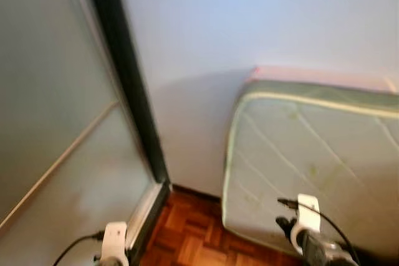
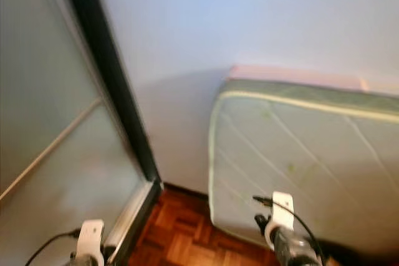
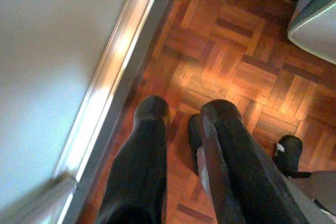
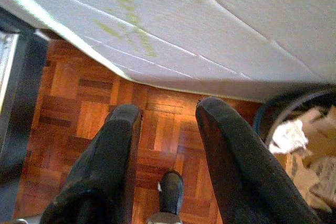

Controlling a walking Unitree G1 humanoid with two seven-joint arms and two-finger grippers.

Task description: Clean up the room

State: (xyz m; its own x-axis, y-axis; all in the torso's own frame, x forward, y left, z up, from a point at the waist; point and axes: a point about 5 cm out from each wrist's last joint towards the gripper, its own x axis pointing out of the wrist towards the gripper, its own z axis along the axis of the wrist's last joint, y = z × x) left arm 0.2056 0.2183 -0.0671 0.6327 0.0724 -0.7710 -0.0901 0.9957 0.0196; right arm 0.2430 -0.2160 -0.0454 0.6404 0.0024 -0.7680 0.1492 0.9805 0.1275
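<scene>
Both claws, left claw [image 3: 181,116] and right claw [image 4: 165,114], hang released w/ nothing held over bare parquet floor [image 3: 236,61]; paper rubbish sits in bin [image 4: 302,145] at lower right by mattress [image 1: 312,154], so cleanup prob. nearly done.

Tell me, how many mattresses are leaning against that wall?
1: a pale quilted mattress stands on edge against the wall, right of the sliding door. Others may lie outside the frame.
</scene>
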